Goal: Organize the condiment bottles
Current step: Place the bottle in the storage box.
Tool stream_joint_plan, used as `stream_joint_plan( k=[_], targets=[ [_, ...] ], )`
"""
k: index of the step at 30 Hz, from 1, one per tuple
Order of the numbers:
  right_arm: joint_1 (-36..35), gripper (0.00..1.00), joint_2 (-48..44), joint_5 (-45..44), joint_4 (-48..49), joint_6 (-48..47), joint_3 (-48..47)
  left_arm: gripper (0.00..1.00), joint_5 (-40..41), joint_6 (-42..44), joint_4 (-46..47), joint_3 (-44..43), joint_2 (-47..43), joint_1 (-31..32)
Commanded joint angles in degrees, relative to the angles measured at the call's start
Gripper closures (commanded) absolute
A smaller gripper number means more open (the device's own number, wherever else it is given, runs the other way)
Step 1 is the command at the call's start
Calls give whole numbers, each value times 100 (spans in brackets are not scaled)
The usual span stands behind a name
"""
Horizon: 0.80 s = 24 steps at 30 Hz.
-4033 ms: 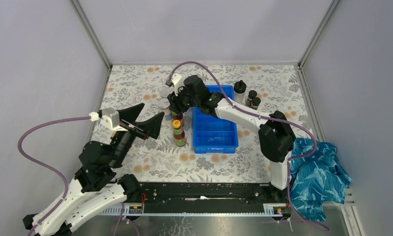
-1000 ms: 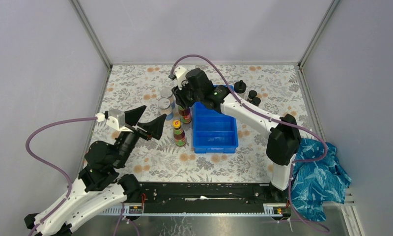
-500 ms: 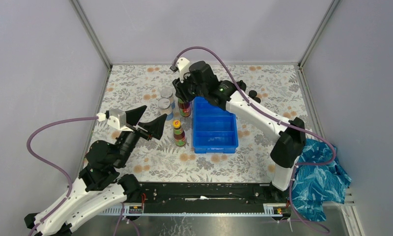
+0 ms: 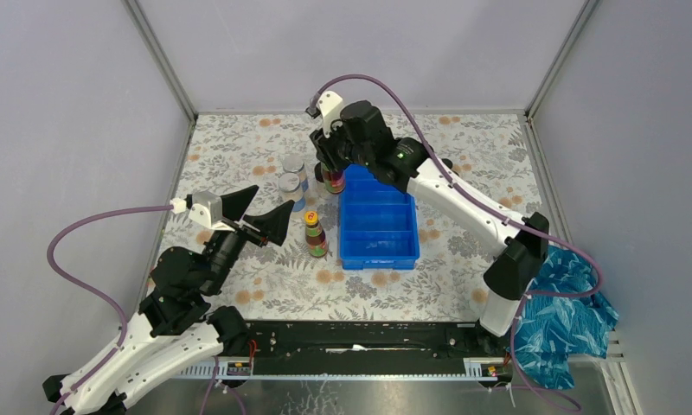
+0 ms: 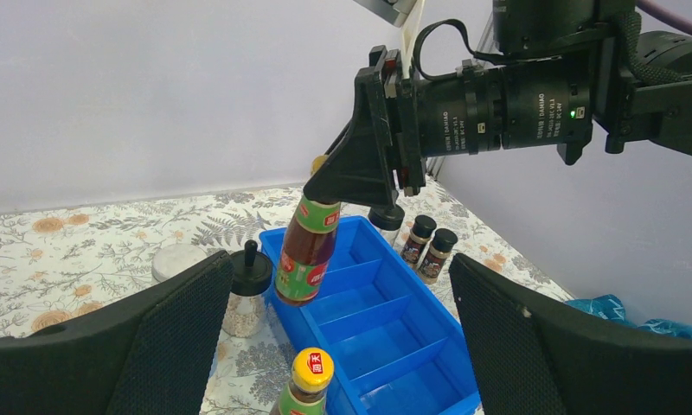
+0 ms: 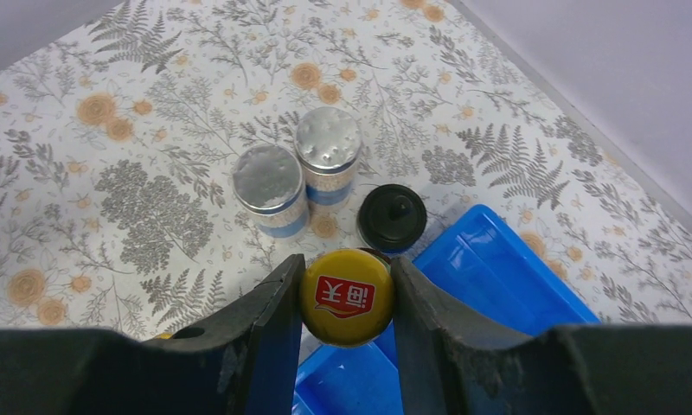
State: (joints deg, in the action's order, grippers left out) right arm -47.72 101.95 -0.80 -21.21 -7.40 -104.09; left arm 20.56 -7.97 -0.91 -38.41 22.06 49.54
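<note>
Cloth [image 4: 560,311], blue and crumpled, lay at the near right edge beside the right arm's base. Over the near left part of the floral counter [image 4: 239,147], the left hand [image 4: 272,194] hung with its fingers spread wide, holding nothing. Just beyond it, a dark red sauce bottle [image 4: 315,235] with a yellow cap stood upright on the counter, just beside the near left corner of the blue compartmented tray [image 4: 377,249].

Farther back and to the left, a silver-lidded jar [image 6: 269,180] stood side by side with a second silver-lidded jar [image 6: 327,149]. The right hand [image 6: 346,272] was clamped on the yellow cap of a second red sauce bottle [image 5: 306,251]. That bottle hung tilted, off the counter, above the tray's far left corner.

Beside that corner stood a clear bottle with a black domed cap [image 5: 249,287]. Another domed-cap bottle [image 5: 386,216] showed beside the tray's right rim, near its far right corner. To its right, a short dark jar [image 5: 419,238] and its twin jar [image 5: 438,252] stood close together on the counter.
</note>
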Motion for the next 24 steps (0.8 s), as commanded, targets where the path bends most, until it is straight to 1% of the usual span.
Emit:
stream_joint_plan(
  k=[1, 6, 12, 18, 24],
  targets=[
    [68, 100, -556, -478, 605, -174, -443, 2, 46, 138, 73, 60, -5, 32],
    [337, 100, -711, -527, 736, -14, -246, 2, 29, 146, 65, 58, -19, 37],
    [832, 100, -887, -465, 975, 173, 65, 2, 21, 146, 64, 59, -26, 39],
    [1418, 100, -962, -272, 1241, 402, 358, 2, 2, 146, 64, 53, -9, 32],
    [1759, 100, -913, -179, 1522, 564, 707, 2, -2, 146, 64, 57, -1, 43]
  ],
)
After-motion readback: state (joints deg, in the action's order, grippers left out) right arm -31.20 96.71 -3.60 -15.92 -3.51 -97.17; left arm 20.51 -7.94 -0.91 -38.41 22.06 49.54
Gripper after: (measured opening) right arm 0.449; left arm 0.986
